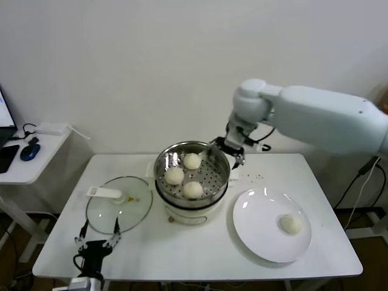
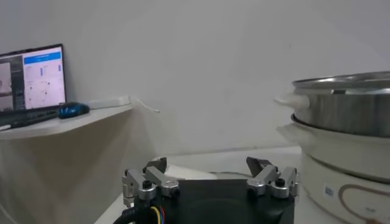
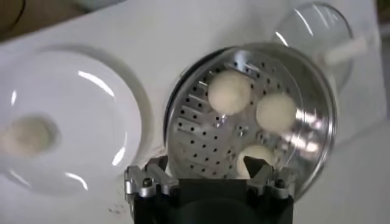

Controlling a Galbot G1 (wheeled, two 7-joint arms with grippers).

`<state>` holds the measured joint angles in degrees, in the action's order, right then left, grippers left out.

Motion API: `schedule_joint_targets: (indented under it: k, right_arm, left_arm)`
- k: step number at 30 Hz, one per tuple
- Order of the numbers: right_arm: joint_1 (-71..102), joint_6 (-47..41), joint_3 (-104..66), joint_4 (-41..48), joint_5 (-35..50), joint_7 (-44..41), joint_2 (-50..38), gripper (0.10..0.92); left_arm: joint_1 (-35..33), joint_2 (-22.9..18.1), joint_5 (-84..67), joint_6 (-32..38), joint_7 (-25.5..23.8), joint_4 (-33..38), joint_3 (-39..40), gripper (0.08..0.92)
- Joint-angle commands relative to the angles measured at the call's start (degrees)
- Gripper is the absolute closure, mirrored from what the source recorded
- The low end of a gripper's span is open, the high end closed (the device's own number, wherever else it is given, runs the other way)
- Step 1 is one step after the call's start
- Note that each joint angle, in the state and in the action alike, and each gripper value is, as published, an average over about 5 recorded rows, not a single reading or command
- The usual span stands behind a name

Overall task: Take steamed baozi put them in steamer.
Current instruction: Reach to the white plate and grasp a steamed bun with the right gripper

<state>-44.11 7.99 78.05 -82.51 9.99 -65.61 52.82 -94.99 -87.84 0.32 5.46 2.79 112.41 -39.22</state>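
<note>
Smooth domed baozi (image 1: 192, 160) – three – on shiny perforated steamer (image 1: 219, 176).

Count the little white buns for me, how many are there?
4. Three baozi sit inside the steamer: one at the back, one on the left, one in front. The fourth lies on the white plate.

Bulky white right arm (image 1: 327, 118), black grippers, silver jaws with black screws, coloured wires
</note>
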Motion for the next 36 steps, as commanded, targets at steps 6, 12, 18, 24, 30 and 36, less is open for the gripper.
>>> schedule_joint_targets:
  k: [6, 12, 18, 24, 30, 36]
  right_arm:
    - [-0.03, -26.34, 7.42, 0.15, 15.43, 6.04, -22.86, 0.203]
    - [9.51, -27.68, 3.36, -3.00, 9.32, 6.28, -28.42, 0.203]
    - [21.56, -27.24, -4.69, -4.09, 4.11, 5.03, -30.37, 0.203]
    - [31.00, -24.97, -10.82, -4.16, -3.86, 3.02, -30.26, 0.203]
    - [35.00, -23.69, -14.05, -0.64, -7.06, 2.55, -28.15, 0.203]
    - [36.66, -22.78, -15.18, 3.67, -9.46, 2.04, -24.26, 0.203]
  left_arm:
    - [0.39, 0.45, -0.51, 0.19, -0.12, 0.01, 0.56, 0.177]
    - [0.39, 0.58, -0.83, 0.58, 0.08, 0.59, 0.87, 0.177]
    - [-0.38, 0.36, 1.22, 1.16, 0.17, 2.65, 1.70, 0.177]
    - [-0.28, 0.35, 1.50, 0.98, 0.16, 2.61, 1.56, 0.177]
    - [-0.35, 0.28, 1.44, 0.91, 0.15, 2.23, 1.55, 0.177]
    - [-0.22, 0.24, 1.25, 0.69, 0.15, 1.73, 1.30, 0.177]
